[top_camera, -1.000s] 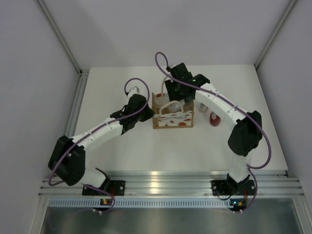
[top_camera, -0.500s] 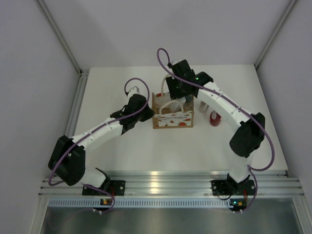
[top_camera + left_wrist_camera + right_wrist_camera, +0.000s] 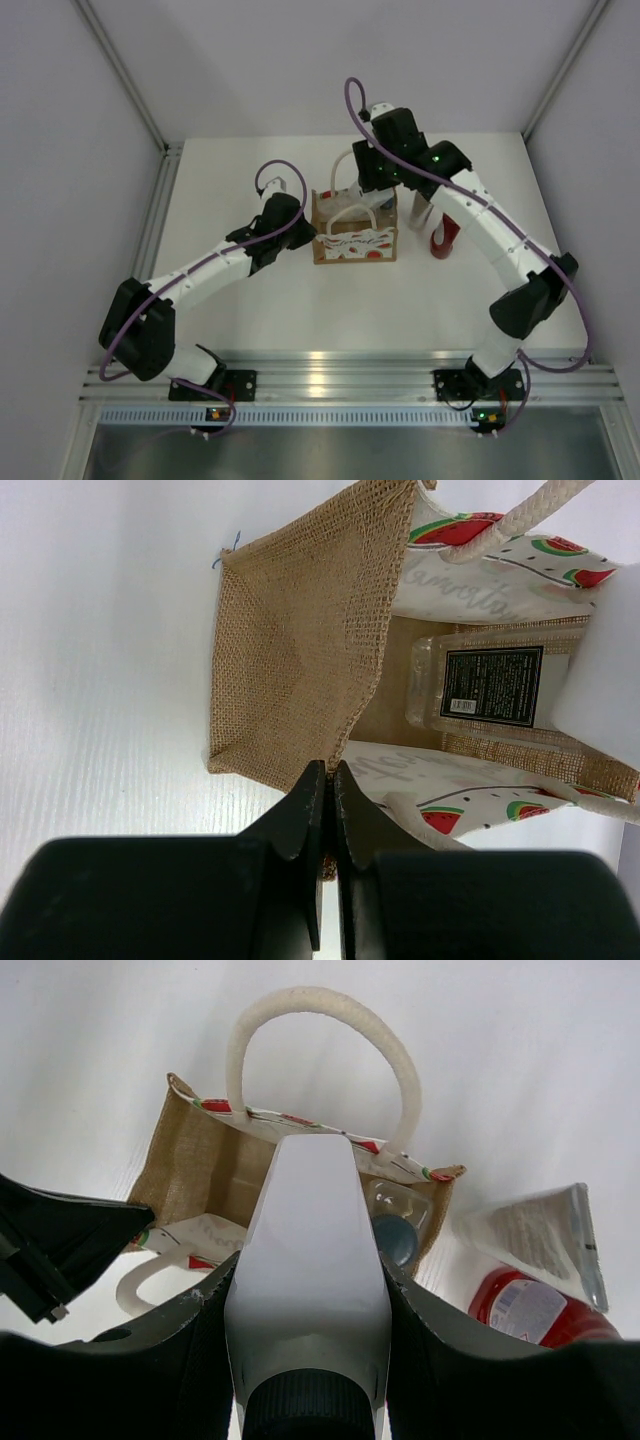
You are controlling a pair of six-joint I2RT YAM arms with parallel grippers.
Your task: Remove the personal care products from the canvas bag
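- The held white bottle point(image 3: 305, 1210) is clamped between the fingers of the right gripper point(image 3: 308, 1290). It hangs above the mouth of the canvas bag point(image 3: 290, 670), toward the bag's 12 o'clock edge in the top view.
- The left gripper point(image 3: 326, 775) has its fingers pressed together on the bag's side rim at 9 o'clock, so the bag is held down and open.
- A clear bottle point(image 3: 490, 685) with a black label is seen lying inside the bag. The red bottle point(image 3: 530, 1310) and the squeeze tube point(image 3: 535, 1230) are already out on the table point(image 3: 300, 300), at about 3 and 2 o'clock of the bag.
- The rope handle point(image 3: 320, 1005) arches just beyond the held bottle. If it were snagged during the carry, the bag could be dragged or tipped.
- Only a thin edge of fabric is pinched, so the left hold could be lost under such a pull.
- The held bottle looks smooth and rounded, so a slip between the pads is judged possible.
- The set-down area at 3 o'clock is already occupied, and the red bottle could be knocked if the placement is made too close.
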